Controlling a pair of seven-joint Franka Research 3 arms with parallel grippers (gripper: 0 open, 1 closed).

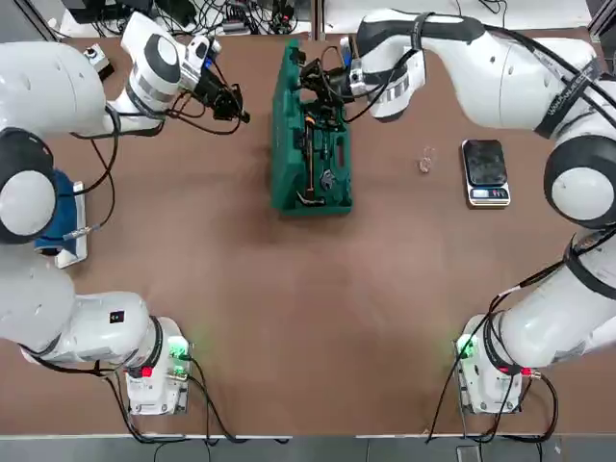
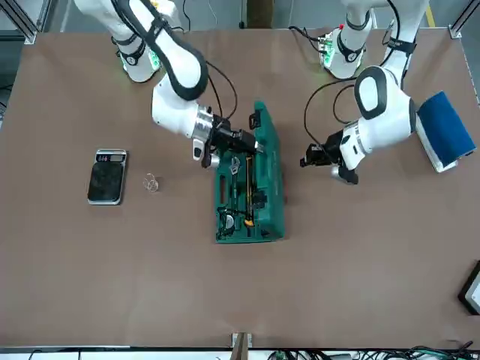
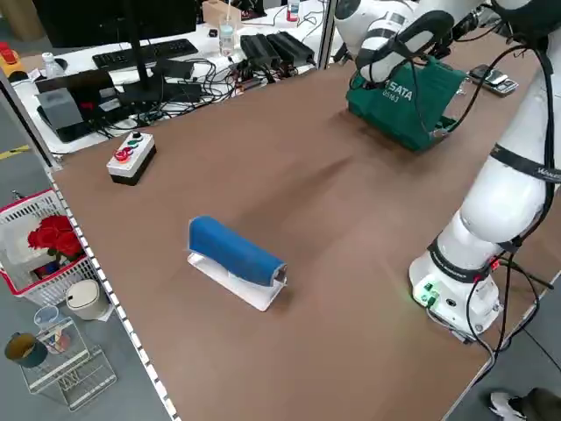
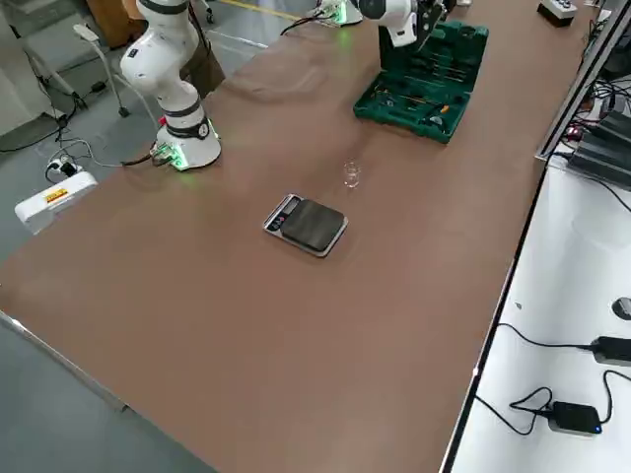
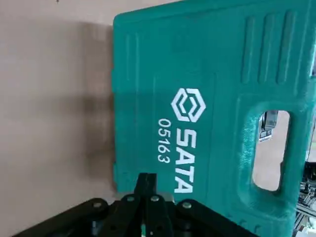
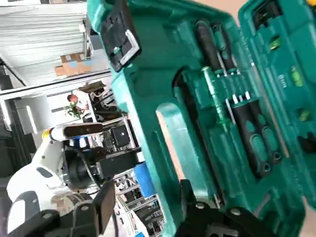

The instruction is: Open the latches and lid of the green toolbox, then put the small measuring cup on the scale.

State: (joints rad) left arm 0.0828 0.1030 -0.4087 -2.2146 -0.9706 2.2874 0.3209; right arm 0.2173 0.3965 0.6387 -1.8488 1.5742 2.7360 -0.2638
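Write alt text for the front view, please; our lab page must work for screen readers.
An open green toolbox full of tools stands mid-table, the robot's right end effector at its raised half; its left end effector hovers nearby. A small clear cup sits beside a black scale.

Ribbed green plastic toolbox (image 1: 287,144), scale (image 1: 486,166) with glossy dark top, smooth brown tabletop (image 1: 404,289).
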